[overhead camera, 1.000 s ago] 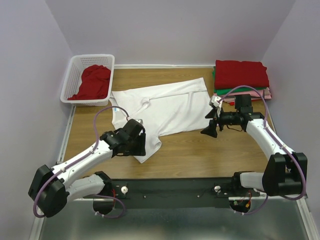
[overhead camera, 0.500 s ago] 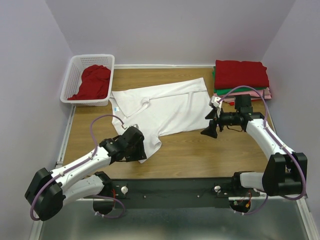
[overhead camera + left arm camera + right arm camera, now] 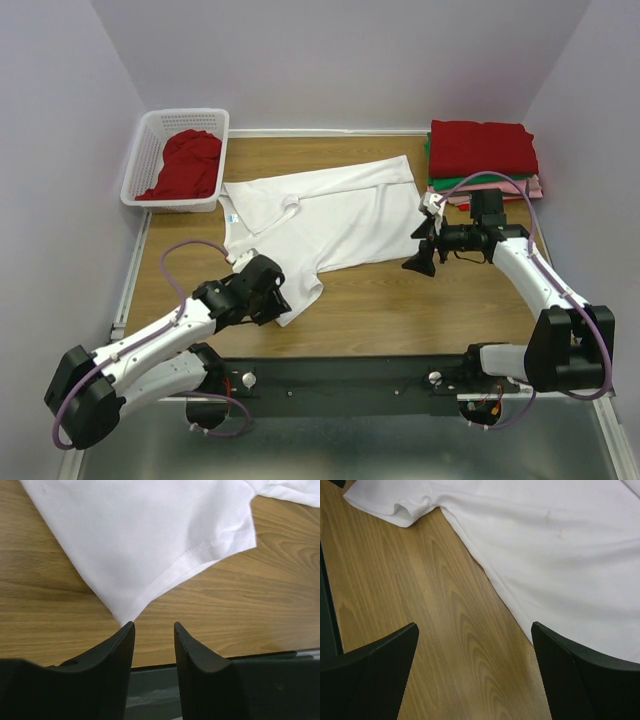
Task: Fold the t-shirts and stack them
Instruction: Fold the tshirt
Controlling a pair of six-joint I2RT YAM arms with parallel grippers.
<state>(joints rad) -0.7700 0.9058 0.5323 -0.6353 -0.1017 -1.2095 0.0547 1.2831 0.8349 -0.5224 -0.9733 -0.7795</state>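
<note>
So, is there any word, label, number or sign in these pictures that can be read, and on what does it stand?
No text can be read in any view.
Blue neck label on the white t-shirt: too small to read.

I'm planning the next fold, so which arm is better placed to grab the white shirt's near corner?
Probably left: the left fingers sit slightly apart at a corner of the white shirt; the right fingers hover wide open beside its hem.
</note>
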